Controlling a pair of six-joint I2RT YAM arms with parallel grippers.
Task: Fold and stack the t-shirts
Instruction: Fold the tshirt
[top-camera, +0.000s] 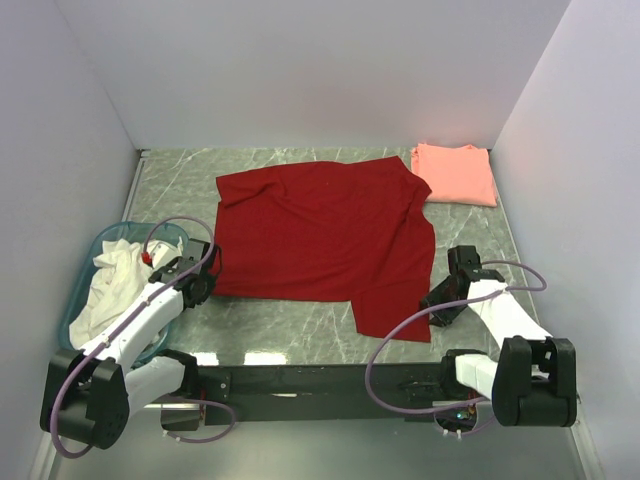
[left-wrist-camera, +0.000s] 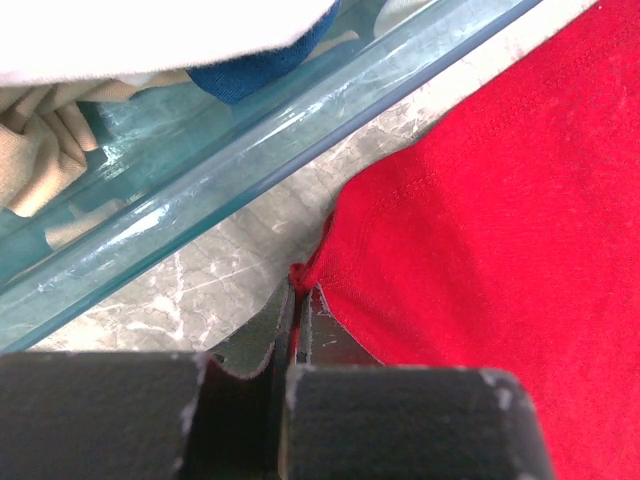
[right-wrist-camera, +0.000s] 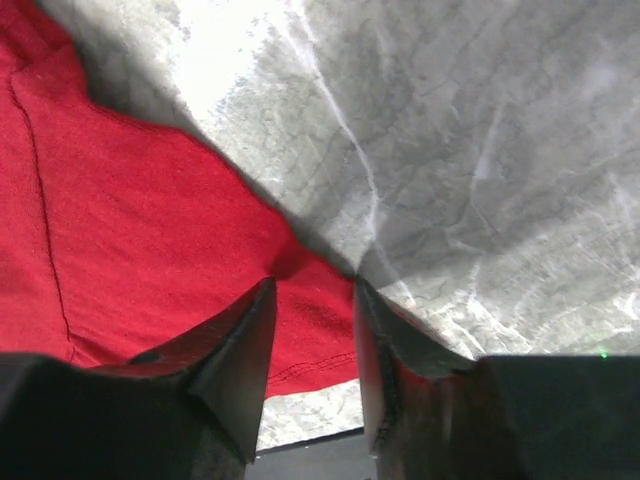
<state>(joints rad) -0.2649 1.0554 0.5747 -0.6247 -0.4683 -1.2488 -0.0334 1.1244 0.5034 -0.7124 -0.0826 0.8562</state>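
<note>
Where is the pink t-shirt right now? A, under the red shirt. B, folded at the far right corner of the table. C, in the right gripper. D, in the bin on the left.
B: the pink t-shirt lies folded at the far right corner of the table.

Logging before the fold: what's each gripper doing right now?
Left gripper: shut on the red t-shirt at its corner.
Right gripper: open, straddling that shirt's edge.

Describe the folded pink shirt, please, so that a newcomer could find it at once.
On the marble table, look to the far right corner. There lies the salmon-pink t-shirt, folded into a neat rectangle. Its neighbour, the deep red t-shirt, is darker and lies spread open mid-table.
</note>
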